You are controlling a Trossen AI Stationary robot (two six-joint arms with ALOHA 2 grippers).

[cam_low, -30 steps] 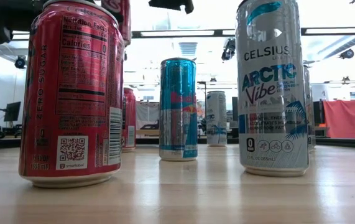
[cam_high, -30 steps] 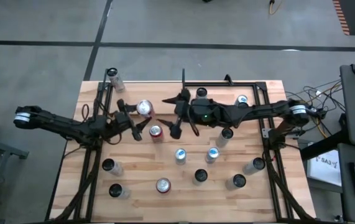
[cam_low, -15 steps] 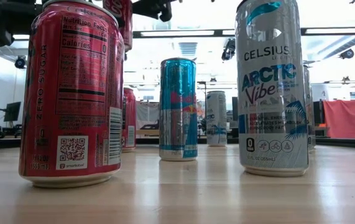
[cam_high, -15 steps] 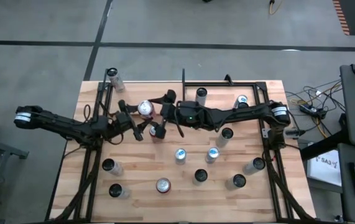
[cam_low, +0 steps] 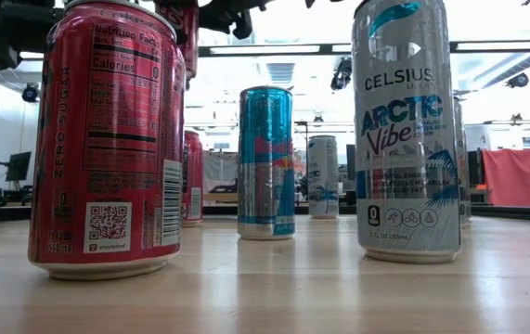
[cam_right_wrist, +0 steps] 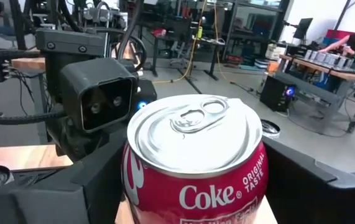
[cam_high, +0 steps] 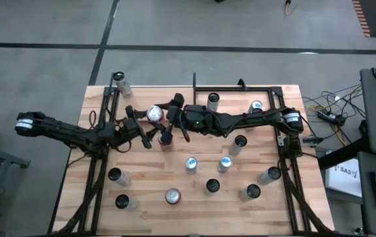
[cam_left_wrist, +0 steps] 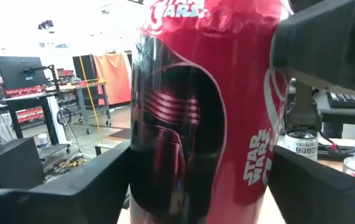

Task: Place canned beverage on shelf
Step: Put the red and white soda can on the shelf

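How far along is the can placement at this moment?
Done: one red Coke can is up off the table, showing high in the low view. In hand: the left gripper and right gripper both flank it, apparently mid-handover; which bears it is unclear. Left: setting it down; other cans wait.

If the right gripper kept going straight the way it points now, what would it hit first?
The red Coke can sits right between the right gripper's fingers, so it would meet that first. Just behind the can is the left gripper, which looks like the next contact, though depth is hard to judge.
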